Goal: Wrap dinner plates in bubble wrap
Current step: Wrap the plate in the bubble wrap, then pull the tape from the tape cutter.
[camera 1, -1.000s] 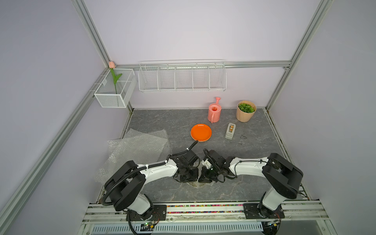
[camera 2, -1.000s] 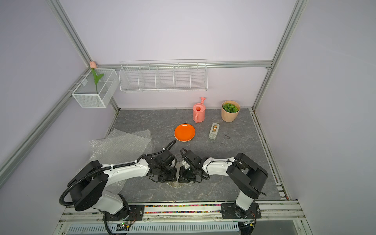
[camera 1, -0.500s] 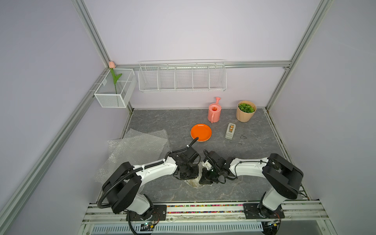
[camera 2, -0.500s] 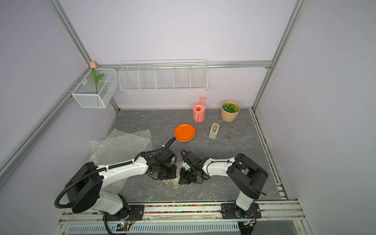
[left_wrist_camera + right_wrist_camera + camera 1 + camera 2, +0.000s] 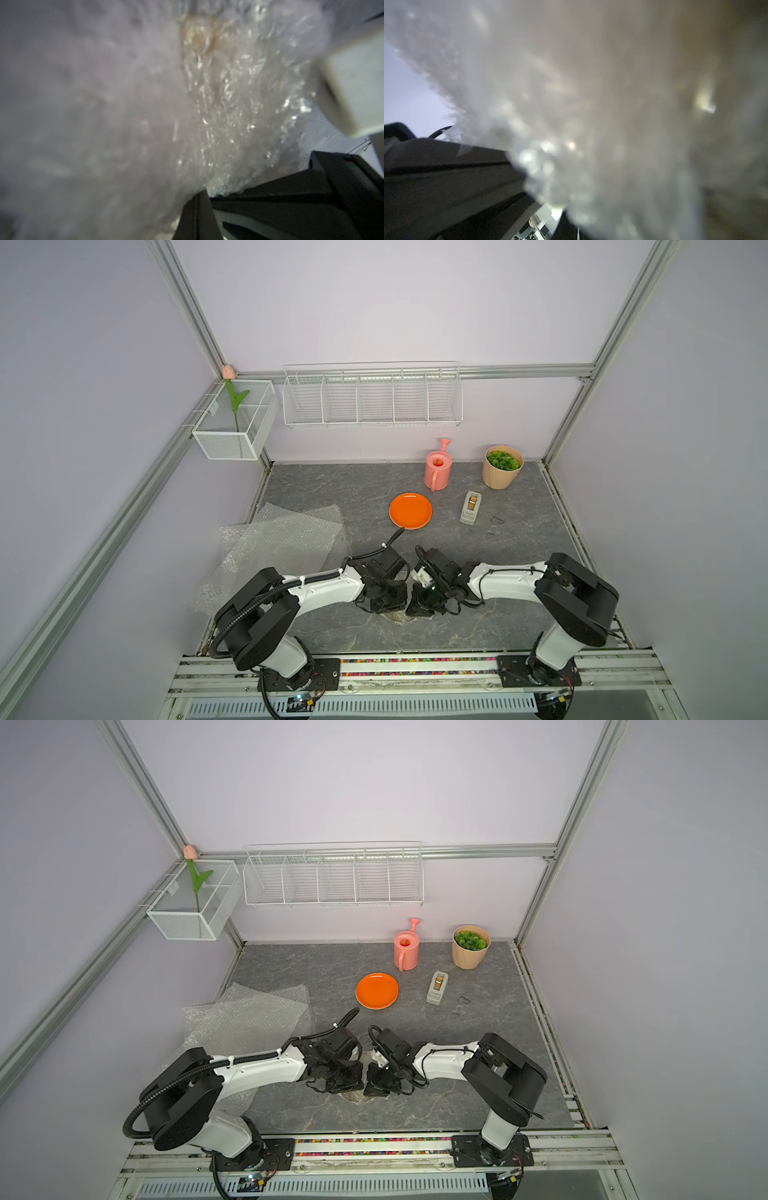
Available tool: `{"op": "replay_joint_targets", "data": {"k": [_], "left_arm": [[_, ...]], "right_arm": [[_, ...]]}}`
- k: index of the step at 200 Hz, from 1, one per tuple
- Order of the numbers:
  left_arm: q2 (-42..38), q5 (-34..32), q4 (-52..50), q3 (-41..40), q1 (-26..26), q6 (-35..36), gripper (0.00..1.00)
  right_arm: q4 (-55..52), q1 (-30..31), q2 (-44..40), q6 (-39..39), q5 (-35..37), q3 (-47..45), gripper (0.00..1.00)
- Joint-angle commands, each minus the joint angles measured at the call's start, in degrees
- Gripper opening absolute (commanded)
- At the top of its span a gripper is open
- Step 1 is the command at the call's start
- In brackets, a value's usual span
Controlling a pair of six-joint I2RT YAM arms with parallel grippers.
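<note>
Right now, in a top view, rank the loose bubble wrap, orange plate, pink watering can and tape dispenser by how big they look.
1. loose bubble wrap, by far.
2. orange plate.
3. pink watering can, only slightly smaller than the plate.
4. tape dispenser.

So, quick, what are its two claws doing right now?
Left gripper: shut, pinching the wrap.
Right gripper: shut, on the wrap too.

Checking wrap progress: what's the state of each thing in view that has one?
orange plate: bare, lying flat, unwrapped.
loose bubble wrap sheets: spread flat, overlapping.
bubble wrap bundle: crumpled between both grippers, something yellowish inside.
left gripper: shut on the bundle.
right gripper: shut on the bundle.
tape dispenser: upright, not held.
watering can: upright.
</note>
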Motion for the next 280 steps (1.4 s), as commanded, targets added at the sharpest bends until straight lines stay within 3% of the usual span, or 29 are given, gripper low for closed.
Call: {"op": "replay_joint_targets", "data": {"k": [1, 41, 88, 116, 142, 163, 229, 280], "left_arm": [[2.1, -1.6, -1.2, -3.1, -0.3, -0.4, 0.0], [1.5, -1.7, -0.5, -4.4, -0.2, -0.4, 0.0], [0.5, -1.7, 0.2, -4.6, -0.3, -0.1, 0.0], [0.0, -1.9, 0.1, -5.1, -0.2, -0.3, 0.0], [-0.5, -2.1, -0.1, -5.6, -0.2, -0.4, 0.0], [-1.3, -2.1, -0.3, -5.6, -0.2, -0.4, 0.0], [-0.1, -1.3, -0.1, -5.0, -0.3, -0.4, 0.0], [0.2, -1.1, -0.4, -4.9, -0.3, -0.3, 0.0]], "right_arm": [[-5.2, -2.4, -3.2, -1.8, 1.1, 0.3, 0.09], [-12.5, -12.4, -10.2, -9.7, -0.2, 5.6, 0.25], [-18.8, -27.8, -6.6, -21.4, -8.3, 15.7, 0.31], [-16.3, -38.4, -2.2, -23.5, -16.8, 21.2, 0.31], [-12.5, -46.8, 2.1, -22.8, -19.1, 24.3, 0.44], [-8.3, -52.1, 5.8, -20.6, -21.5, 24.9, 0.46], [-8.0, -60.2, 17.0, -21.9, -23.6, 29.0, 0.36], [-4.1, -60.5, 22.3, -19.1, -26.2, 32.1, 0.33]]}}
